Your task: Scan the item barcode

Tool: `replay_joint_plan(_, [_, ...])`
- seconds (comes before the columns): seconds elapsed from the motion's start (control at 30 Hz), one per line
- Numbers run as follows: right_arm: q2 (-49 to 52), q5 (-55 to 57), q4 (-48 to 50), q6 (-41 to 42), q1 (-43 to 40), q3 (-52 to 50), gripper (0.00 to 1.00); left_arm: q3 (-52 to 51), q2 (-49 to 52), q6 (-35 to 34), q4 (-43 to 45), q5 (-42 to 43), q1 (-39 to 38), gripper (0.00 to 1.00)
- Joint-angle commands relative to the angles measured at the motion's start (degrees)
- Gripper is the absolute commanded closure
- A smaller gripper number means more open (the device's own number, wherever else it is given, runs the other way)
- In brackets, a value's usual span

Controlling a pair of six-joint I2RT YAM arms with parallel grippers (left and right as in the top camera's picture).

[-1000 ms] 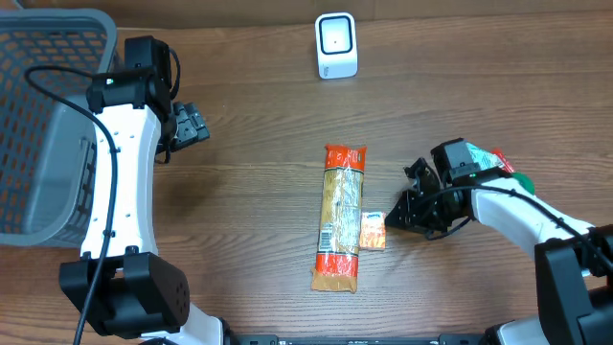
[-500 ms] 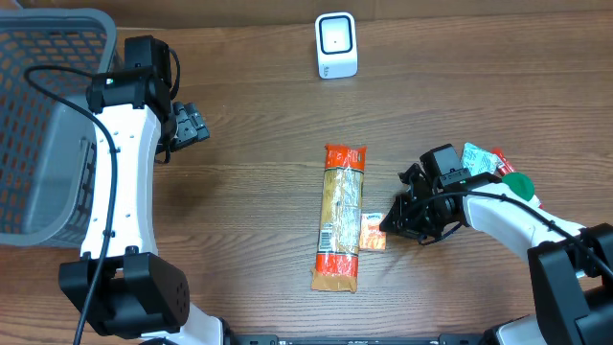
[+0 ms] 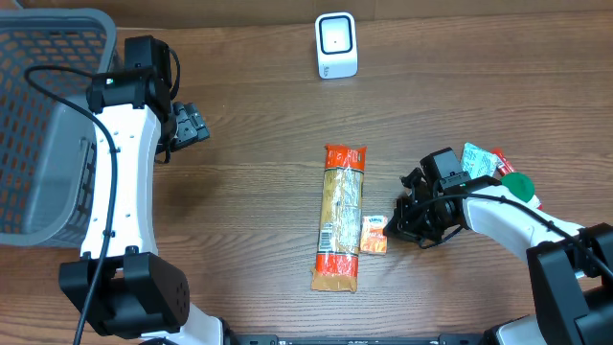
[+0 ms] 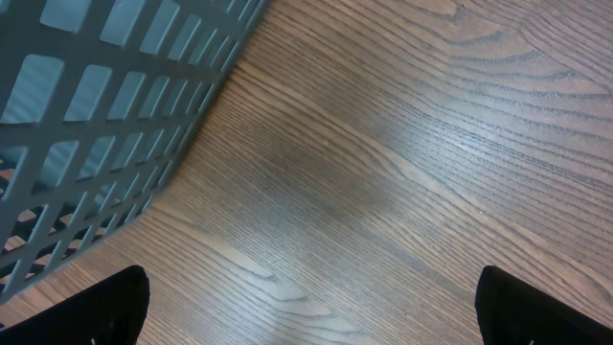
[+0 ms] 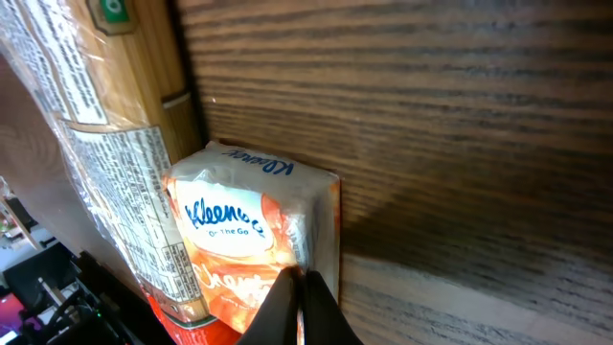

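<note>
Right claw (image 3: 391, 228) closer to tissue pack (image 3: 374, 234)

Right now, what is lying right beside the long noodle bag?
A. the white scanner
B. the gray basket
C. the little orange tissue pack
C: the tissue pack lies right beside the lower right side of the noodle bag, while the basket and the scanner sit far from it.

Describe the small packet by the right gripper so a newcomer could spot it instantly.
Find the long food package mid-table. Beside its lower right side, next to the right gripper, lies the small tissue pack. Unlike that package, it is short, orange-and-white, labelled Kleenex.
</note>
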Motion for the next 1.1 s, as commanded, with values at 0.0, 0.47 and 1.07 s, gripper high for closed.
replay_joint_plan(0.0, [-0.7,1.22,0.39,-1.7,-2.36,-0.11,0.96,1.16,0.13,1.27,-0.11,0.04,0.11,0.0])
replay_joint_plan(0.47, [-0.68,1.22,-2.29,-8.07,-14.71,0.42,0.96,1.16,0.13,1.27,-0.13,0.07,0.11,0.0])
replay_joint_plan(1.07, [-0.68,12.83,-6.49,-7.56,-14.71,0.39,0.9,1.16,0.13,1.27,-0.13,0.04,0.11,0.0])
